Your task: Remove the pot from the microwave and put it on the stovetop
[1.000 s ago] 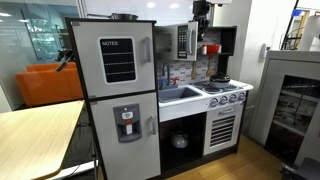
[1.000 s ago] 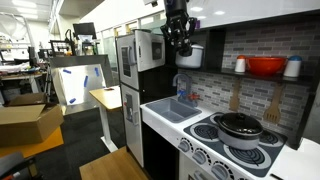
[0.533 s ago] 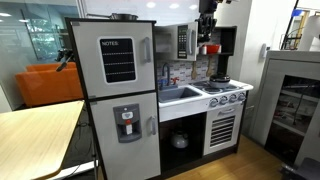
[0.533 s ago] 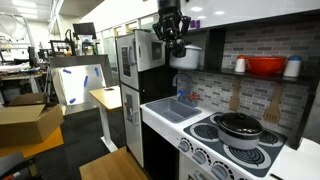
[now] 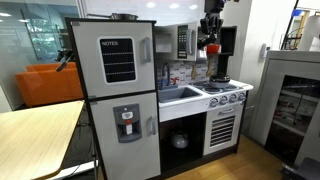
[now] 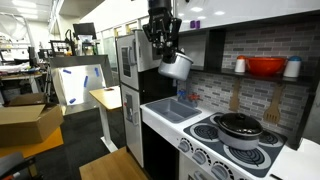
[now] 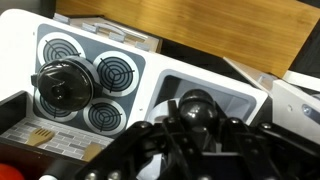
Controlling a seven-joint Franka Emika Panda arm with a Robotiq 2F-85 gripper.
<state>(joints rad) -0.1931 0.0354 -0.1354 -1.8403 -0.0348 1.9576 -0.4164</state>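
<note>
Pot position: in an exterior view the pot (image 6: 176, 67) is seen hung in the air outside the microwave (image 6: 140, 52). It is above the sink (image 6: 180, 108) and well apart from the stovetop (image 6: 212, 143).
Pot axis: the short cylinder is tilted, its axis slanted off vertical. Its mouth faces roughly upward.
Gripper: the gripper (image 6: 166, 54) is closed on the pot's upper edge, and the pot is carried beneath it.
Wrist view only: the stovetop (image 7: 135, 100) and sink (image 7: 235, 100) are shown from above, with the black pan (image 7: 62, 85) set on one burner. The gripper (image 7: 190, 135) fills the lower edge, and parts of the pot show behind and between its fingers.
Wider exterior view only: the tall fridge (image 5: 115, 90) is shown whole beside the microwave (image 5: 185, 42). The gripper (image 5: 211, 40) is seen above the stovetop (image 5: 222, 92), and the pot is too small to be picked out.
</note>
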